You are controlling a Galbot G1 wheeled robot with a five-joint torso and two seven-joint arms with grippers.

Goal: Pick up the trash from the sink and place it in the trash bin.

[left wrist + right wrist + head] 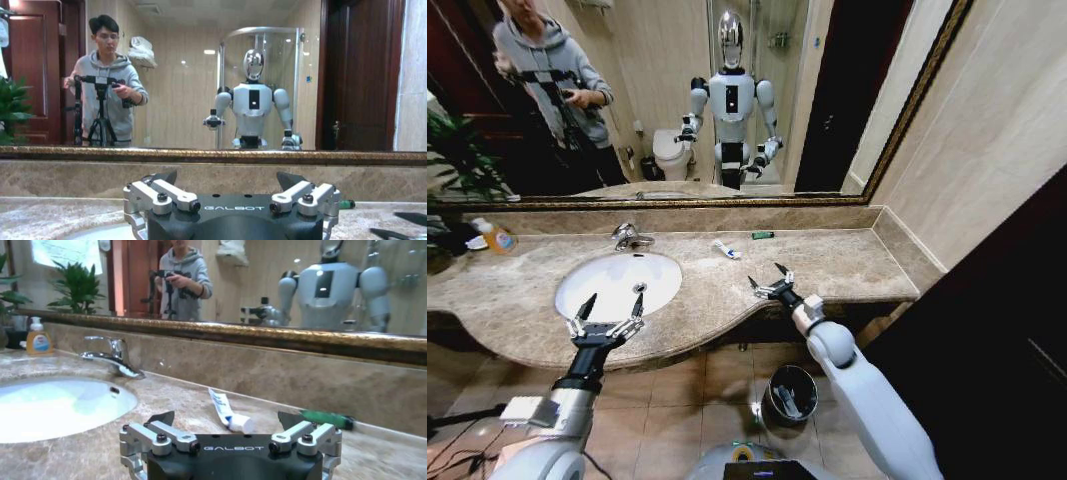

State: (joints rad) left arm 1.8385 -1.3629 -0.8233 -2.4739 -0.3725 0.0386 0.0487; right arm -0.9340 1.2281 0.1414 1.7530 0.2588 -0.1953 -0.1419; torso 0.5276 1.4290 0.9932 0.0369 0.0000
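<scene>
Head view is showing the left gripper (610, 311) hanging over the front rim of the sink (577, 275), its fingers spread wide and holding nothing. That basin is sitting white and bare in the marble counter (827, 262), with the chrome tap (630, 237) standing at its back edge. The right gripper (770, 281) is hovering over the counter to the right of the basin, near the front edge, its fingers also spread apart and gripping nothing.

Two bits of trash are lying on the counter rather than in the basin: a white-and-blue tube (726, 249) is resting flat between the tap and the right gripper, and a short green stick (763, 235) is lying farther back, close to the wall under the mirror (677, 100). From the right wrist view the tube (225, 411) is lying just beyond the spread fingers, and the stick (325, 418) is sitting off to the side by the wall.

On the floor tiles below the counter, the trash bin (791, 393) is standing upright beside the right arm, with some pale pieces lying inside it. A bottle of orange liquid (495, 236) is standing at the counter's far left.
</scene>
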